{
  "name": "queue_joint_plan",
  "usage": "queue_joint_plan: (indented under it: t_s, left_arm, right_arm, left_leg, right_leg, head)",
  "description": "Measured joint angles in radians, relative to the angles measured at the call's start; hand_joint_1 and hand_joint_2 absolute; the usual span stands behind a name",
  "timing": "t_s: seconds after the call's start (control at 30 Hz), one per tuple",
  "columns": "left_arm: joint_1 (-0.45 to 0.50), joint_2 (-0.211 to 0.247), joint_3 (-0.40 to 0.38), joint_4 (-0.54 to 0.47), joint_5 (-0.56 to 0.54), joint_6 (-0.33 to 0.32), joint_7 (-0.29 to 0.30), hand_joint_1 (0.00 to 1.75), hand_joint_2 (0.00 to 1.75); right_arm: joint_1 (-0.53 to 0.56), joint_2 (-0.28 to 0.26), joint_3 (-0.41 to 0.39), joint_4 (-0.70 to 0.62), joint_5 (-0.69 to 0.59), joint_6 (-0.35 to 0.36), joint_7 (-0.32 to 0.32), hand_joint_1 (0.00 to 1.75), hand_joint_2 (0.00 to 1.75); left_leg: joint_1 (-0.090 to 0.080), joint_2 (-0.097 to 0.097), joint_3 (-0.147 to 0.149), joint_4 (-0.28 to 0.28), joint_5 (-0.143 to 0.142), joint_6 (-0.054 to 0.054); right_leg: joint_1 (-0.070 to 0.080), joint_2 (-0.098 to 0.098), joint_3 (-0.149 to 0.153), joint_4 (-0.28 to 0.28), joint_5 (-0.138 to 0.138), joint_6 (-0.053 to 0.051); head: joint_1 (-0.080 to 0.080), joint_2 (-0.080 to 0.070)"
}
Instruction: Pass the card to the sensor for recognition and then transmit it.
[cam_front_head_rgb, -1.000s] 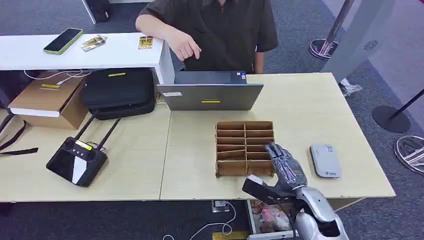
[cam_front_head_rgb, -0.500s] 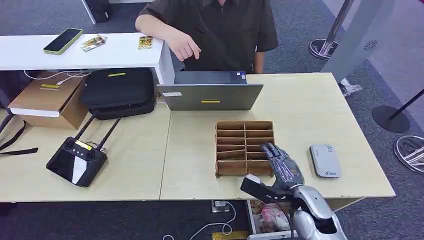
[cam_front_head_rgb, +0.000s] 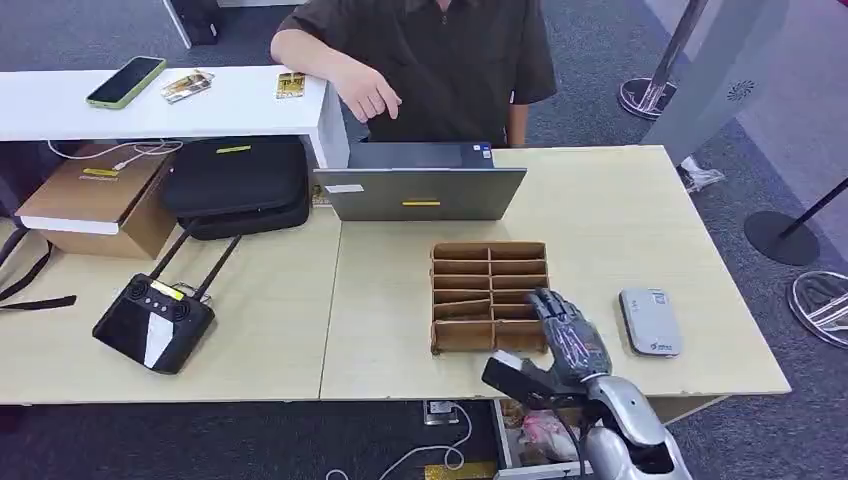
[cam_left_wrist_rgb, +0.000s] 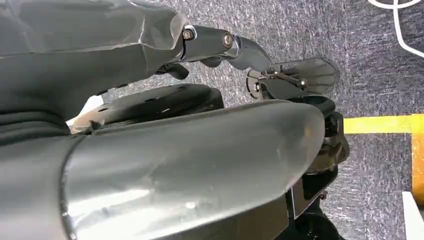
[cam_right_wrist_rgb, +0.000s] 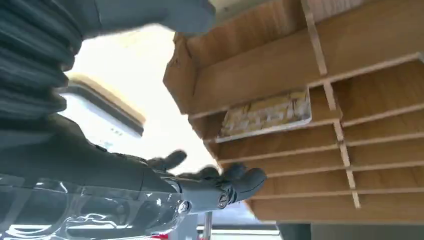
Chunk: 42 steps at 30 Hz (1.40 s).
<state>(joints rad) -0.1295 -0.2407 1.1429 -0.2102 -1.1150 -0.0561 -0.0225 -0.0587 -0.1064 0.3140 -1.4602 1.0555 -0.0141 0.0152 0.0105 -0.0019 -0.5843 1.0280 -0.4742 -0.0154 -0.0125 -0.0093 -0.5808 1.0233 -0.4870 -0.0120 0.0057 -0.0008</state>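
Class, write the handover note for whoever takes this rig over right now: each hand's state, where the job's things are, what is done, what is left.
Right hand: open, holding nothing, over the near right corner of the wooden slotted tray.
Left hand: hanging by the robot's side above the carpet, holding nothing.
Card: lying in a slot of the tray.
Sensor: on the table, right of the tray.
Done: nothing yet; the card is not picked.
Left: grip the card, present it to the sensor, pass it on.
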Motion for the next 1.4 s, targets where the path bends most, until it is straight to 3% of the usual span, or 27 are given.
queue_joint_plan:
  t_s: [1.07, 1.4]
  left_arm:
    - [0.000, 0.000, -0.007, 0.000, 0.003, 0.002, -0.002, 0.00, 0.00]
    - [0.001, -0.006, -0.007, 0.000, 0.005, 0.000, -0.014, 0.00, 0.00]
  right_arm:
    - [0.049, 0.002, -0.008, -0.062, 0.025, -0.027, 0.011, 1.75, 0.00]
    - [0.148, 0.013, -0.067, -0.197, 0.079, -0.108, 0.004, 1.75, 0.00]
  left_leg:
    - [0.000, 0.000, 0.000, 0.000, 0.000, 0.000]
    - [0.000, 0.000, 0.000, 0.000, 0.000, 0.000]
  right_leg:
    - [0.000, 0.000, 0.000, 0.000, 0.000, 0.000]
    - [0.000, 0.000, 0.000, 0.000, 0.000, 0.000]
  head:
    - [0.000, 0.000]
    - [0.000, 0.000]
